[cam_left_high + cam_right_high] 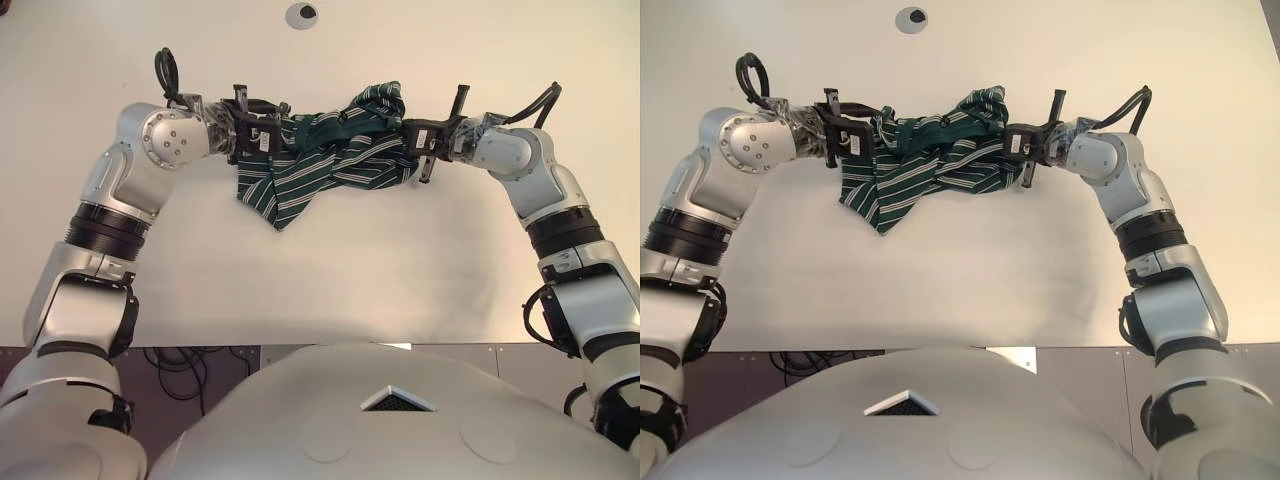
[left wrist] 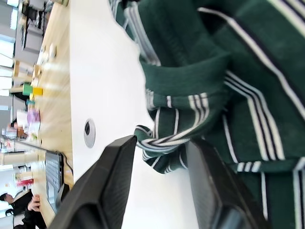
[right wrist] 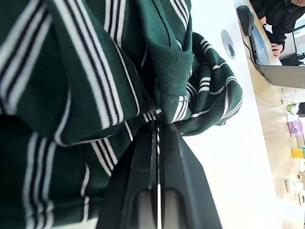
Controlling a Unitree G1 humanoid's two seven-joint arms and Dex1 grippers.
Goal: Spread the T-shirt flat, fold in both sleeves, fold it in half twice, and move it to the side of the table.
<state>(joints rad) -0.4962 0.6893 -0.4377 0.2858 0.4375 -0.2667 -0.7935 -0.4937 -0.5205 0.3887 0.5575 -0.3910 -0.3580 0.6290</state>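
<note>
Left eye view, nearest first: bare white tabletop (image 1: 330, 290) runs from the near edge up to the 2 arms.

Both arms bend inward and meet the cloth at mid-table, wrists facing each other.

Dark green T-shirt with thin white stripes (image 1: 320, 165) is bunched into a loose rope between the 2 grippers, not spread. 1 pointed corner hangs toward the near edge, on the robot's left half. Cannot tell whether that corner rests on the table or clears it. A crumpled hump of fabric rises on the far side, closer to the right arm.

Left gripper (image 2: 161, 143): its 2 black fingers (image 2: 114, 171) stand well apart, released. A striped fold of the shirt lies in the gap between them, and neither finger is seen pressing it.

Right gripper (image 3: 157, 126): its 2 fingers are pressed together, clenched on a ribbed green edge of the shirt. Cloth bulges out on both sides of the pinch.

Farther back, a round grey cable port (image 1: 302, 14) is set into the tabletop, well apart from the shirt.

Beyond the table's far edge, a dark laptop (image 3: 259, 43) sits on a pale wooden desk (image 3: 281, 124).
</note>
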